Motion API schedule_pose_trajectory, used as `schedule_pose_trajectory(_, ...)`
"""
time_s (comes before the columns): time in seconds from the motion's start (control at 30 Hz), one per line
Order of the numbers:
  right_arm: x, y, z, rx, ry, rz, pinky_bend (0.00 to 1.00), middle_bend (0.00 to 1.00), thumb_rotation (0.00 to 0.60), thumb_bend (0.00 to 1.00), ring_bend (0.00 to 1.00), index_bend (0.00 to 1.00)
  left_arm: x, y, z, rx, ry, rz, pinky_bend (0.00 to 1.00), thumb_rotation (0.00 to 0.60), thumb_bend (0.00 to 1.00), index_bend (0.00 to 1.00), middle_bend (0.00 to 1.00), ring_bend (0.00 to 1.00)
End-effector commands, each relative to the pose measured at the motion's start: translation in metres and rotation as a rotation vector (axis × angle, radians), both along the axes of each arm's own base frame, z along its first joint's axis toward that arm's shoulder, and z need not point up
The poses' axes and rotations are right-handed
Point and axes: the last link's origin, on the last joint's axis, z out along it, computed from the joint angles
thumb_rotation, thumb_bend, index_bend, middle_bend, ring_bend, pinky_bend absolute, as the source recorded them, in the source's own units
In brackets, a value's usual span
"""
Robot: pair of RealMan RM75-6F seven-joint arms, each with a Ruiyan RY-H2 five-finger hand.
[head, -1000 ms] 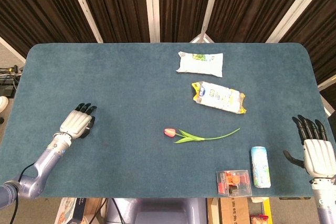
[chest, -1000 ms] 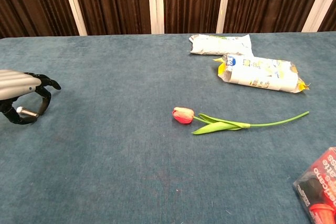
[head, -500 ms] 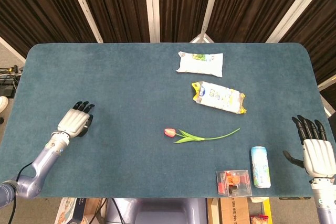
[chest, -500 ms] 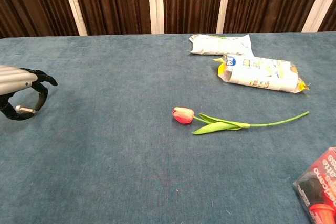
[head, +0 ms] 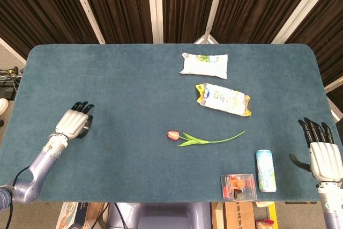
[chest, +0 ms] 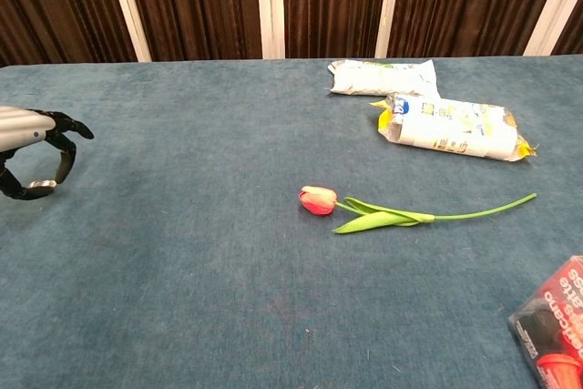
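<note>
The left hand point(head: 72, 123) has been drawn back leftward over the tabletop point(head: 134, 89), fingers point(chest: 64, 125) loosely curled, a small metal object held; the right hand point(head: 325, 156) is unmoved, fingers spread and empty.

No text can be read in full: the clear box point(chest: 554, 331) at the near right corner of the table point(head: 128, 89) bears white lettering cut off by the frame edge, and the print on the can point(head: 266, 170) and both packets is too small to resolve.
</note>
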Motion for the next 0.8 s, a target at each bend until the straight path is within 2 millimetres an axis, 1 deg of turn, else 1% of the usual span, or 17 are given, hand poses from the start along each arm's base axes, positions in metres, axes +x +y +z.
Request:
schedule_pose_trajectory(0.03, 0.0, 0.0, 0.0, 0.0, 0.0, -0.001, 0.03, 0.1, 0.6, 0.19, 0.1, 0.1, -0.001, -0.001, 0.004, 0.006, -0.01, 0.005, 0.08, 0.6, 0.53, 0.56, 0.09, 0.05)
schedule_pose_trajectory(0.47, 0.0, 0.0, -0.003, 0.011, -0.003, -0.005, 0.03, 0.1, 0.6, 0.19, 0.1, 0.1, -0.014, -0.004, 0.025, 0.04, -0.024, 0.027, 0.08, 0.6, 0.53, 0.56, 0.09, 0.05)
schedule_pose_trajectory(0.8, 0.001, 0.0, -0.004, 0.015, -0.005, -0.005, 0.03, 0.1, 0.6, 0.19, 0.1, 0.1, -0.023, -0.005, 0.034, 0.057, -0.019, 0.04, 0.08, 0.6, 0.53, 0.56, 0.09, 0.05)
